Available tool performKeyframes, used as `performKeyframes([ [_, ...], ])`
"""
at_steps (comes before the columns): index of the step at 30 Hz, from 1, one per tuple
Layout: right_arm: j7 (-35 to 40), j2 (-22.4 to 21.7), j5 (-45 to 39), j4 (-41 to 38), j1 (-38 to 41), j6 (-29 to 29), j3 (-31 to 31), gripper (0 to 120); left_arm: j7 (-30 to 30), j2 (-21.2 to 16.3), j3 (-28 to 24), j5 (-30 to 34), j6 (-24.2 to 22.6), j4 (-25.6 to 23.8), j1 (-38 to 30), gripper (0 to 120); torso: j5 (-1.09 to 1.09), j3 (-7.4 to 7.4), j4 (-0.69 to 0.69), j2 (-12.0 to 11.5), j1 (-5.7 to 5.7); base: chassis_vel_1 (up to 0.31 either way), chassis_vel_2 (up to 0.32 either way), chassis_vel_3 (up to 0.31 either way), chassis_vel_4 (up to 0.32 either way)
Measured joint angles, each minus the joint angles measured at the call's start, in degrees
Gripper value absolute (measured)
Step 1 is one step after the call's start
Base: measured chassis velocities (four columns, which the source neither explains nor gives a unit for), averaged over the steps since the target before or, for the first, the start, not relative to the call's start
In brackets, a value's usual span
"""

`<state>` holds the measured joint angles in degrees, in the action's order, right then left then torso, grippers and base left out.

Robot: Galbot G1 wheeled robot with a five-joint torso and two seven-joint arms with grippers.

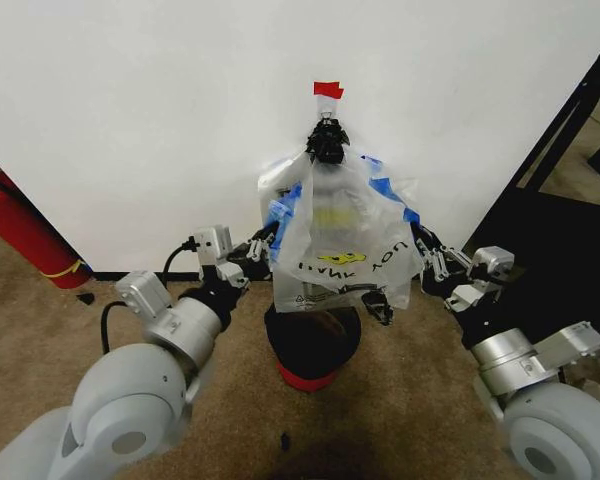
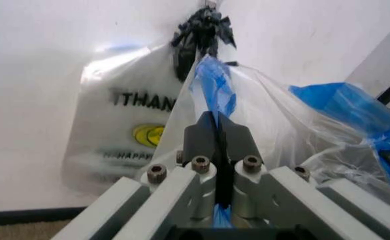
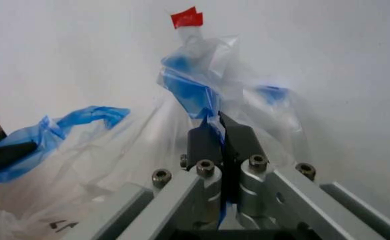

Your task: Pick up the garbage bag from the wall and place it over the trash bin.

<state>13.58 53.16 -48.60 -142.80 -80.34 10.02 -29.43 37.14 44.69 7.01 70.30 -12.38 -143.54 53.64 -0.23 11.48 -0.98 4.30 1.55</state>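
White wall (image 1: 130, 110) behind, both grippers, left (image 2: 216, 131) and right (image 3: 222, 131), pinch the bag (image 1: 345, 240). You're mid-pick: next, lower it onto the bin (image 1: 313, 345).

Wall (image 1: 130, 120): straight ahead, behind everything else.
Tape strip (image 1: 328, 90): on the wall, just above the knot.
Knot (image 1: 327, 142): under the tape strip, against the wall, with the bunched bags (image 2: 125, 130) hanging below it.
Garbage bag (image 1: 342, 235): in front of the bunched bags, stretched between the two pincers, hanging over the trash bin.
Trash bin (image 1: 312, 350): on the floor directly beneath the garbage bag, close before the wall.
Left pincer (image 1: 270, 238): at the bag's left edge, closed on the film.
Right pincer (image 1: 420, 245): at the bag's right edge, closed on the film.
Fire extinguisher (image 1: 20, 228): far left, leaning by the wall, well apart from the trash bin.
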Motion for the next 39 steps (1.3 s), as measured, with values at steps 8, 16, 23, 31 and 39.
performKeyframes([
  [8,2.7,-2.7,-6.7,-0.7,0.7,2.5,-1.1,0,0.2,-2.1,2.9,2.1,0.1,0.1,0.4,0,0.01,0.0,-0.01,0.0,0.0,0.0,0.0,0.0,0.0],
  [16,-0.3,0.6,-0.2,-0.6,-8.2,2.0,-1.1,0,1.0,-2.3,3.4,2.3,-0.8,0.2,7.1,0,0.0,0.0,-0.04,0.0,0.0,0.0,0.0,0.0,0.0],
  [23,-2.4,2.0,5.9,-0.6,-12.7,1.4,1.9,0,1.0,-1.5,3.8,-1.2,-1.2,0.3,15.8,0,0.0,0.0,0.01,0.0,0.0,0.0,0.0,0.0,0.0],
  [31,-3.2,2.8,9.8,-0.5,-14.0,0.5,5.2,0,0.6,-0.7,4.4,-4.8,-1.0,0.3,21.3,0,0.0,-0.01,0.0,0.0,0.0,0.0,0.0,0.0,0.0],
  [39,-1.4,2.3,6.7,-0.5,-10.0,0.8,4.2,0,0.3,-0.6,4.5,-4.8,0.4,0.3,17.4,0,0.01,0.0,-0.01,0.0,0.0,0.0,0.0,0.0,0.0],
])
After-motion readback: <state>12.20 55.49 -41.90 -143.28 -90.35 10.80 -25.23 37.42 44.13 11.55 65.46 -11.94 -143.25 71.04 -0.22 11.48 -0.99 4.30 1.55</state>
